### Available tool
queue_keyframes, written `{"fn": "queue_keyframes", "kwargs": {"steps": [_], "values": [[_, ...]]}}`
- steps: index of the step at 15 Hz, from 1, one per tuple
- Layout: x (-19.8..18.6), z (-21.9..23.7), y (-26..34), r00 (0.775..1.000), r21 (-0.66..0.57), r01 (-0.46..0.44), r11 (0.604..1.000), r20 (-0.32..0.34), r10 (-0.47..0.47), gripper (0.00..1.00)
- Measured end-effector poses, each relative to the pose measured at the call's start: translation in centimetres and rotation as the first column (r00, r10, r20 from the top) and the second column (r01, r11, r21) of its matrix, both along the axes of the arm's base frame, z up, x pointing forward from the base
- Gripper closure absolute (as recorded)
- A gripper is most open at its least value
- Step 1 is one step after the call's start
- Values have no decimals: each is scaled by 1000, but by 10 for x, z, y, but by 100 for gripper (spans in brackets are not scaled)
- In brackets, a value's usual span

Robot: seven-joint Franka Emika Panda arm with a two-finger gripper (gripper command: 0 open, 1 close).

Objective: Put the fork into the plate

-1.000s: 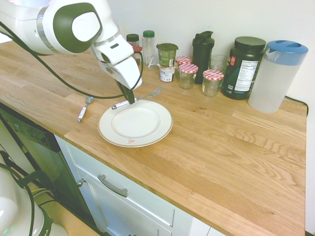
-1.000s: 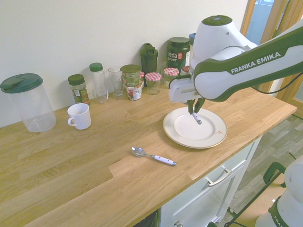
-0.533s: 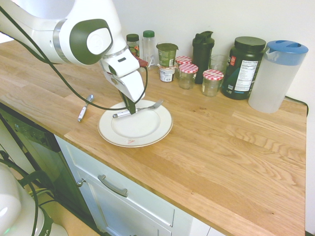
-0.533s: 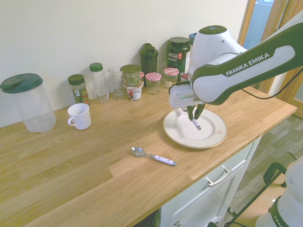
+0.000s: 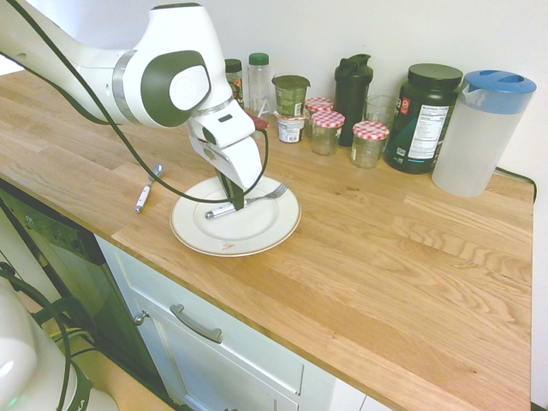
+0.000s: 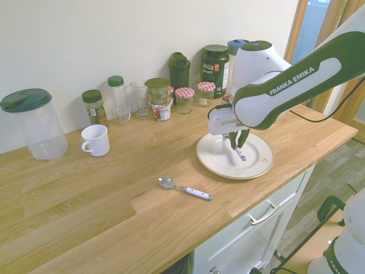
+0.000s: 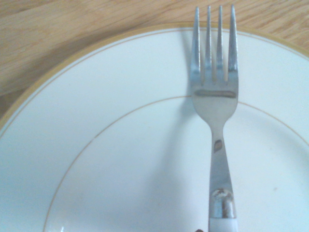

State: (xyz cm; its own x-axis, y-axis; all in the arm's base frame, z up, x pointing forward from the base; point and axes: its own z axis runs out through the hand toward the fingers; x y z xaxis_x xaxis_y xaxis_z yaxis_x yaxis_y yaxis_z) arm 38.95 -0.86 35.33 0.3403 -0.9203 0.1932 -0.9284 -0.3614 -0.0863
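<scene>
Kitchen counter of pale wood, white wall behind. One plate, one fork over it, clamped by closed fingers. One spoon, one mug, three red-lidded jars, two jugs.

Jars and bottles crowd the wall behind the plate; its counter front lies open

The first exterior view looks down from above the front edge of the wooden surface, facing the back wall, the arm entering from the left. The second exterior view looks from the opposite end, the arm entering from the right. Both share the plate and the jars. The wrist view looks down, very close, on the plate and fork.
</scene>
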Motion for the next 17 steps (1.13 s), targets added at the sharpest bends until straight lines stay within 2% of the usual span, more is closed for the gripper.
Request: {"fn": "queue_keyframes", "kwargs": {"steps": [13,17], "values": [[0,-3,5,1000,-20,-2,1000,-4,2,0],[9,7,3,996,-46,-10,999,92,14,0]]}}
